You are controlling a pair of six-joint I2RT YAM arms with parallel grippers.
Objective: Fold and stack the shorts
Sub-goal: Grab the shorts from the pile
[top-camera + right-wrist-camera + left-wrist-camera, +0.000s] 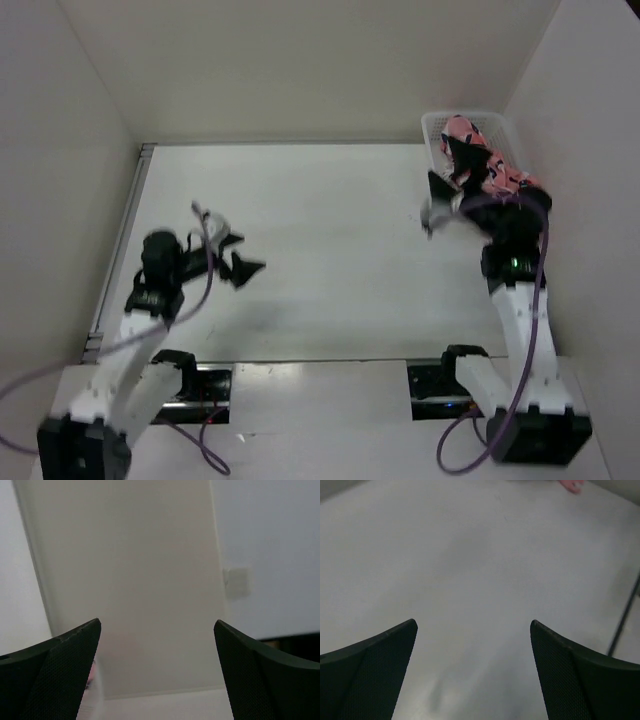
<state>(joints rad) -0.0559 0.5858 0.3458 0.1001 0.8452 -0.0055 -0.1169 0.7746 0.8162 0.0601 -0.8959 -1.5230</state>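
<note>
I have both arms up over the table, and neither is carrying anything. The left pincer is released. Its two dark fingers are spread wide, and only bare pale tabletop shows between them. From overhead it sits above the left half of the table, nearer the left edge than the middle, and points roughly toward the centre.

The right pincer is also released, with its jaws wide apart and nothing in the gap. Its own camera is tilted upward at a plain cream wall, where there is a small pale square plate.

The shorts are at the far right corner of the table, bunched in a heap inside the white mesh basket. The fabric is salmon pink with a dark print, and some of it spills over the basket's near side. From overhead the right arm's wrist is just beside that overhang. I cannot tell whether the fingers touch the cloth. A purple cable loops down along the right arm toward its base at the near edge.
</note>
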